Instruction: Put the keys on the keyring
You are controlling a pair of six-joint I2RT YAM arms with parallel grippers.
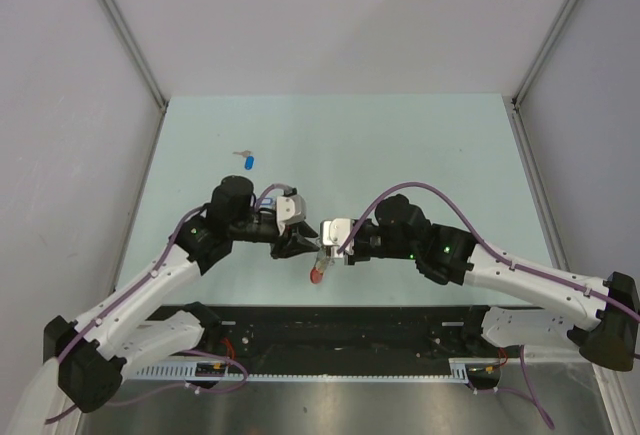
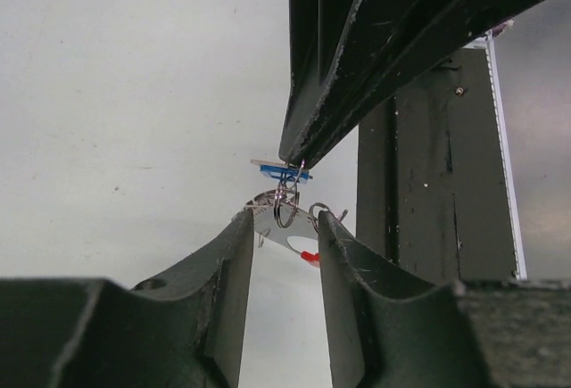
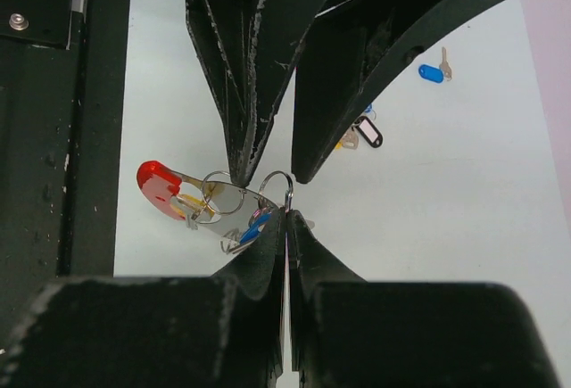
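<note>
Two claws meet above the desk (image 1: 400,145). Right claw (image 3: 287,214) is pressed together, pinching the metal end of the keyring (image 3: 159,187); several tagged keys (image 3: 256,225) hang on it. Left claw (image 3: 270,177) is spread, with a small ring (image 3: 278,173) between its tips. One blue-tagged key (image 1: 248,162) lies loose on the desk, well apart.

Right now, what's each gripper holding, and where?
Right gripper is shut on the keyring at its metal end, opposite the red part. Left gripper has its jaws apart around the small rings; no grip visible.
</note>
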